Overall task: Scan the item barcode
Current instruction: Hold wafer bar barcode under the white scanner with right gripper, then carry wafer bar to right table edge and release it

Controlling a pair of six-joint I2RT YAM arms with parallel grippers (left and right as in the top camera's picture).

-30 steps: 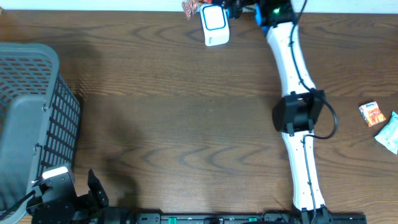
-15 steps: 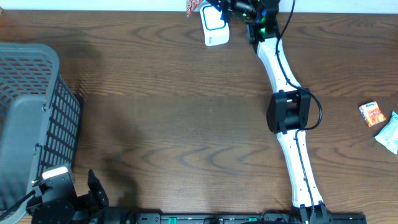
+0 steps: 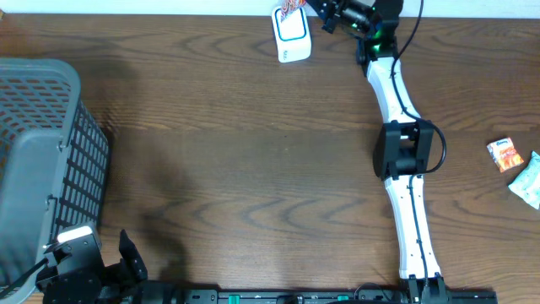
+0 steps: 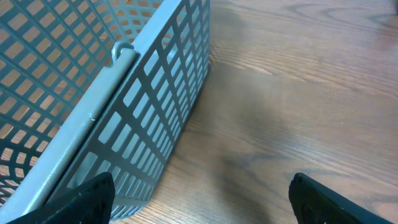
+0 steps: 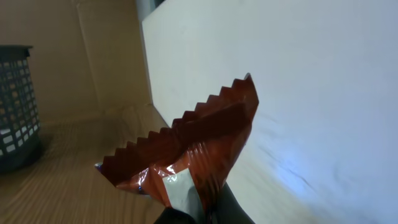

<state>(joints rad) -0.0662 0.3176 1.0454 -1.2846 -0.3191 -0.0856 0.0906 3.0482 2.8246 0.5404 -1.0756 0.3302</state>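
Note:
The item is a red foil snack packet (image 3: 291,8) with zigzag-cut ends, held at the table's far edge just above the top of the white barcode scanner (image 3: 292,39). My right gripper (image 3: 315,11) is shut on the packet's lower end. In the right wrist view the packet (image 5: 193,146) sticks up from the gripper (image 5: 208,213) against a white wall. My left gripper (image 3: 126,260) rests at the near left corner, open and empty. The left wrist view shows its gripper (image 4: 200,194) wide over bare wood.
A grey mesh basket (image 3: 34,160) fills the left side, right beside the left gripper; its wall (image 4: 143,106) is close in the left wrist view. An orange packet (image 3: 504,154) and a pale green packet (image 3: 529,181) lie at the right edge.
The right arm has swung at the far edge, carrying the red packet rightward from beside the scanner's top left corner to above its top. The left arm has not moved.

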